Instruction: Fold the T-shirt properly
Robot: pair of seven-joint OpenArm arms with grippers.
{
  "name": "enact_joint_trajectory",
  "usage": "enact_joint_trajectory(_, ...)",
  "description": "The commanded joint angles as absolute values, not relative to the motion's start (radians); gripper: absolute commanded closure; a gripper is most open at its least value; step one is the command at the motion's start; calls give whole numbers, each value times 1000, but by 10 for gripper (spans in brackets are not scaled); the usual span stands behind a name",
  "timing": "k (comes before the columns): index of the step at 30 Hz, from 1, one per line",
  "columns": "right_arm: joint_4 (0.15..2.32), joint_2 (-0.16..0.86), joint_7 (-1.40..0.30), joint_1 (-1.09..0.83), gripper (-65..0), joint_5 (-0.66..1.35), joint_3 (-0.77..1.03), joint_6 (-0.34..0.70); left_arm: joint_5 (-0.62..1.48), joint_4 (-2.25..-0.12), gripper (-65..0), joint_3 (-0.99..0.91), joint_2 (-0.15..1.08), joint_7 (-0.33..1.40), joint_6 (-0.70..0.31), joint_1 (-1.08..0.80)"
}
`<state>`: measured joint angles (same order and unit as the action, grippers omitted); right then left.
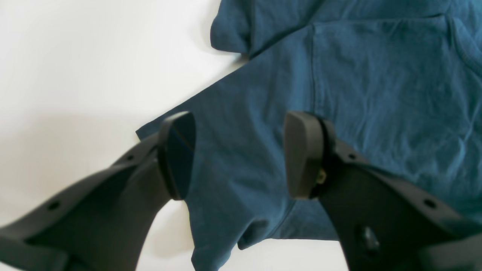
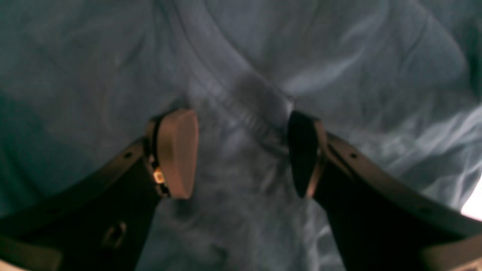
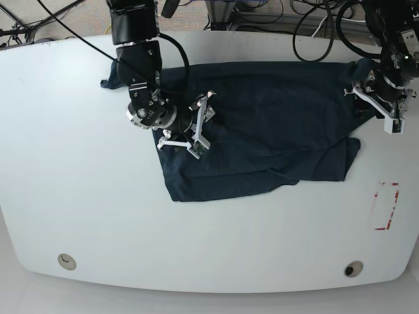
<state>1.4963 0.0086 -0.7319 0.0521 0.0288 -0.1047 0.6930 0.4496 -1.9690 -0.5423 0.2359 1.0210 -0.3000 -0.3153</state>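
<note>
Left gripper: jaws spread, nothing held, poised over a sleeve at the T-shirt edge. Right gripper: jaws apart, empty, low over rumpled cloth. T-shirt lies spread on the white table, hem bunched.

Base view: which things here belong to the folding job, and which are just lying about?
Belongs to the job:
- T-shirt, spread out on the white table
- left end effector, open at the shirt's edge
- right end effector, open over the cloth

Just lying about:
- red-marked patch on the table
- cables behind the table
</note>
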Motion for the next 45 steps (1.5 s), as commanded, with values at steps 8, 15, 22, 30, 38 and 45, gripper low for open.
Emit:
enact_joint_trajectory(8,1511,5,-708,71,-357,38,-104,698,456,-1983,-346,-518,248,1001,-300,-308)
enact_joint_trajectory(15,1512,7,-708,73,-357,38,-58,698,456,-1983,-346,-518,248,1001,-300,-308)
enact_joint_trajectory(22,1517,7,-708,71,-357,-21,-4,698,456,-1983,-346,-518,248,1001,-300,-308)
enact_joint_trajectory(30,1544,7,-708,31,-357,-24,-36,698,456,-1982,-346,-518,248,1001,-300,-308)
enact_joint_trajectory(38,1555,1,-714,13,-357,-21,-58,698,456,-1982,-346,-519,248,1001,-300,-285)
enact_joint_trajectory(45,1561,4,-745,15,-360,81,-13,698,456,-1982,-346,-519,248,1001,-300,-282)
